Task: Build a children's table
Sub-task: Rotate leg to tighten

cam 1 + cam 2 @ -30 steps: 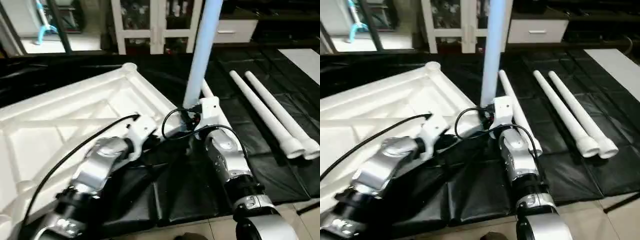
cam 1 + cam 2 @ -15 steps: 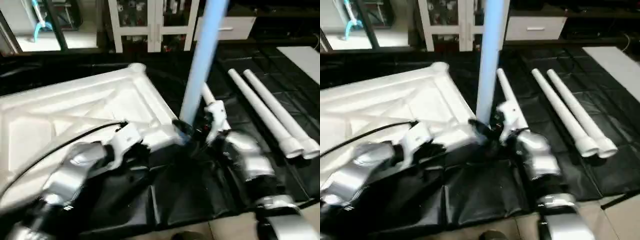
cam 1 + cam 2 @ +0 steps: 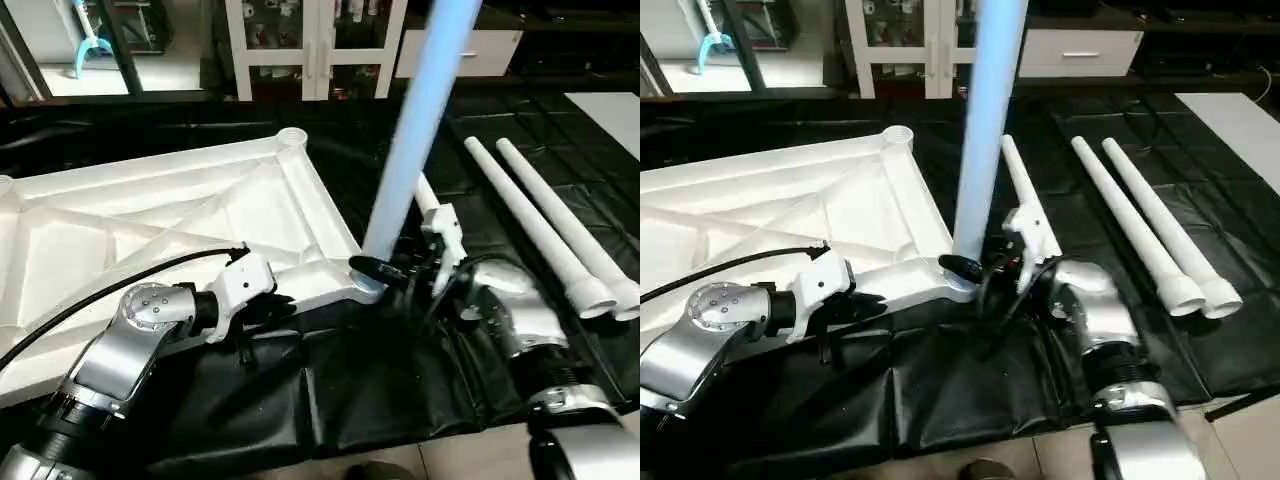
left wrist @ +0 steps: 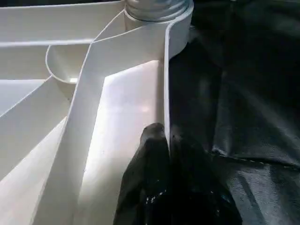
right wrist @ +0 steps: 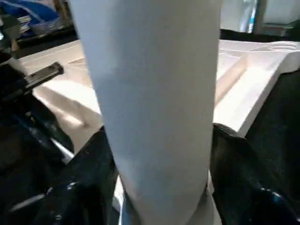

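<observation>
The tabletop (image 3: 180, 215) lies ribs-up on the black mat (image 3: 380, 370). A leg (image 3: 415, 140) stands upright in its near corner socket, and my right gripper (image 3: 395, 272) grasps its base. My left gripper (image 4: 164, 140) is clenched on the top's near rim. Three legs (image 3: 545, 225) lie at my right.

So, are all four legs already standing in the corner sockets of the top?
No, one leg stands in a socket; three legs lie on the black mat.
</observation>
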Controlling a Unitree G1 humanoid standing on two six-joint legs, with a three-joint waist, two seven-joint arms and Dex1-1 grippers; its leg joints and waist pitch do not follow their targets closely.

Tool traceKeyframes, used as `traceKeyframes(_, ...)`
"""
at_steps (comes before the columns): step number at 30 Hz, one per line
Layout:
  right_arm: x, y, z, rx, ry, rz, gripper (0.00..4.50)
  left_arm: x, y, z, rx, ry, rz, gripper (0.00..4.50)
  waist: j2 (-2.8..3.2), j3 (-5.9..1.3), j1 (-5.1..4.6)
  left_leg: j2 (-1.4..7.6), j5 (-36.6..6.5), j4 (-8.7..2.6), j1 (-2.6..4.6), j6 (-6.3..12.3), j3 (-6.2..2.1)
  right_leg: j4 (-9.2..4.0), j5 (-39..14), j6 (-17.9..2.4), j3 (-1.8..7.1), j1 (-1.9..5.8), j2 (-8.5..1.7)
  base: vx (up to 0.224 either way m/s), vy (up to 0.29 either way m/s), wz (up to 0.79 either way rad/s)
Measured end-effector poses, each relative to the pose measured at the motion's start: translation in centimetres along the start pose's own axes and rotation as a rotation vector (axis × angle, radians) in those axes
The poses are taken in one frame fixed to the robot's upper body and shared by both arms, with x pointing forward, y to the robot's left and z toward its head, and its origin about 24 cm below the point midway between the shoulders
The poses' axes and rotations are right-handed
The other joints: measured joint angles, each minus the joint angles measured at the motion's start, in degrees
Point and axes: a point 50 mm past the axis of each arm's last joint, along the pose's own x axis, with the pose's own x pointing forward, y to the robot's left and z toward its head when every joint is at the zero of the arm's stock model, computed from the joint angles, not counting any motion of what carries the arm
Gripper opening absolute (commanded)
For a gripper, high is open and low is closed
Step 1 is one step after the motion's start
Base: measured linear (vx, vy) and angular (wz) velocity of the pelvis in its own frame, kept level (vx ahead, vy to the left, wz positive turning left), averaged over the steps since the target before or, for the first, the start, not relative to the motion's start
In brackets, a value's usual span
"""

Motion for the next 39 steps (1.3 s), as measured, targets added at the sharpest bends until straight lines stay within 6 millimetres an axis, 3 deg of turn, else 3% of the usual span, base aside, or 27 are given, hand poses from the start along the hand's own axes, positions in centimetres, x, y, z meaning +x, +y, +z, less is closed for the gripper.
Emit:
traceKeyframes(7,1.7,0.2,-0.3,0.007,-0.016,-0.196,2.11,1.0,0.1,0.4,-0.026,0.012,0.062,0.00,0.01,0.00,-0.56,0.00,0.0,0.01,0.24,-0.12,0.00,0.02,0.0,0.0,0.04,0.19,0.00,0.000,0.000,0.00)
traceKeyframes(14,3.2,-1.0,-0.4,0.099,-0.023,-0.589,2.06,5.9,-0.1,2.9,-0.180,0.014,0.174,0.00,0.03,-0.07,-0.39,-0.04,0.0,0.00,0.76,-0.15,0.01,-0.12,0.0,0.1,0.05,0.77,-0.02,0.000,0.000,0.00)
traceKeyframes(19,3.6,-1.0,-0.6,0.119,-0.032,-0.704,2.06,7.0,-0.4,3.4,-0.206,0.015,0.185,0.00,-0.15,-0.49,-0.26,-0.05,-0.1,-0.16,0.81,-0.16,-0.07,-0.19,-0.2,0.3,-0.01,0.87,-0.02,0.000,0.000,0.00)
traceKeyframes(23,3.7,-0.7,-0.4,0.103,-0.051,-0.647,2.06,6.3,-0.5,3.0,-0.161,0.011,0.177,0.00,-0.17,-0.50,-0.62,-0.05,-0.1,-0.29,0.73,-0.16,-0.08,-0.24,-0.2,0.3,-0.03,0.82,0.00,0.000,0.000,0.00)
traceKeyframes(24,3.5,-0.7,-0.4,0.092,-0.052,-0.597,2.62,5.7,-0.5,2.7,-0.144,0.012,0.170,0.00,-0.16,-0.50,-0.82,-0.05,-0.1,-0.42,0.64,-0.16,-0.08,-0.32,-0.2,0.3,-0.04,0.82,0.00,0.000,0.000,0.00)
traceKeyframes(28,1.9,-0.2,-0.7,0.093,-0.066,-0.334,2.89,3.1,-0.3,1.3,-0.065,0.008,0.122,0.00,-0.01,-0.48,-1.32,-0.01,0.0,-0.82,0.45,-0.11,-0.09,-0.68,-0.2,0.3,-0.06,0.74,0.14,0.000,0.000,0.00)
traceKeyframes(34,-0.4,-0.2,-0.1,0.031,0.008,-0.020,3.51,0.2,-0.5,0.3,0.022,-0.019,-0.004,0.00,0.29,-0.42,-0.74,0.01,0.0,-0.58,-0.18,0.45,-0.06,-0.58,-0.2,0.2,-0.08,-0.02,0.13,0.009,0.000,0.00)
traceKeyframes(38,-0.5,-0.2,0.1,0.005,0.032,0.024,3.60,-0.3,-0.4,0.0,0.028,-0.011,-0.021,0.00,0.32,-0.38,-0.56,0.02,0.0,-0.50,-0.19,0.51,-0.03,-0.51,-0.3,0.1,-0.07,-0.06,0.12,0.000,0.000,0.00)
traceKeyframes(39,-0.5,-0.3,0.1,0.006,0.032,0.028,3.45,-0.3,-0.4,0.0,0.028,-0.012,-0.020,0.00,0.33,-0.38,-0.55,0.02,0.0,-0.49,-0.18,0.51,-0.02,-0.51,-0.3,0.1,-0.06,-0.06,0.12,0.000,0.000,0.00)
